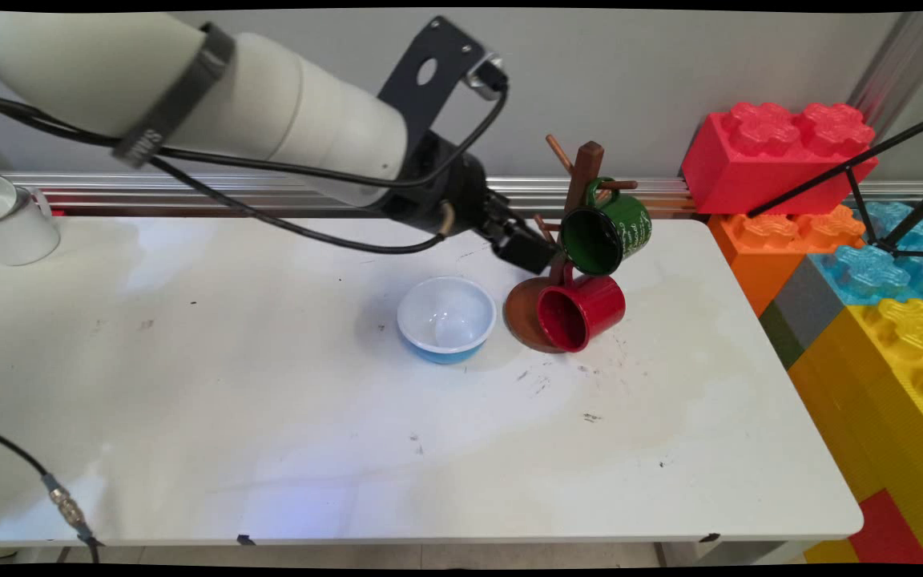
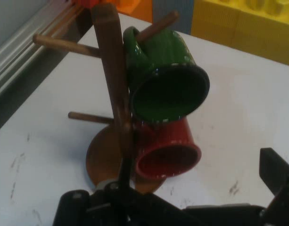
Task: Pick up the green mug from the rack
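White table [image 1: 269,417] spans most of the main view, with a grey wall and a metal rail [image 1: 189,188] behind it. Large toy bricks [image 1: 774,152] in red, orange, blue and yellow are stacked at the right of the frame.

Arm enters from upper left. Gripper [image 1: 524,247] sits just right of centre, just beside the wooden mug tree [image 1: 582,180] on its left side. Jaws: fully open; in the main view they read as one dark block, and the hand view shows only black linkage [image 2: 135,207] along the bottom edge plus one dark part at lower right, probably a finger.

Mug tree stands upright on a round brown base [image 1: 521,316], right of centre.
- Green mug [image 1: 606,232] hangs on an upper peg by its handle, mouth tilted toward the camera and to the left.
- Red mug [image 1: 582,312] is below the green one, mouth facing lower left, low over the base. Whether it hangs or rests on the base is unclear.

Blue bowl [image 1: 446,319] with white inside sits just left of the base, below the gripper in the frame.

White mug [image 1: 9,220] stands at the far left edge, well apart from everything else.
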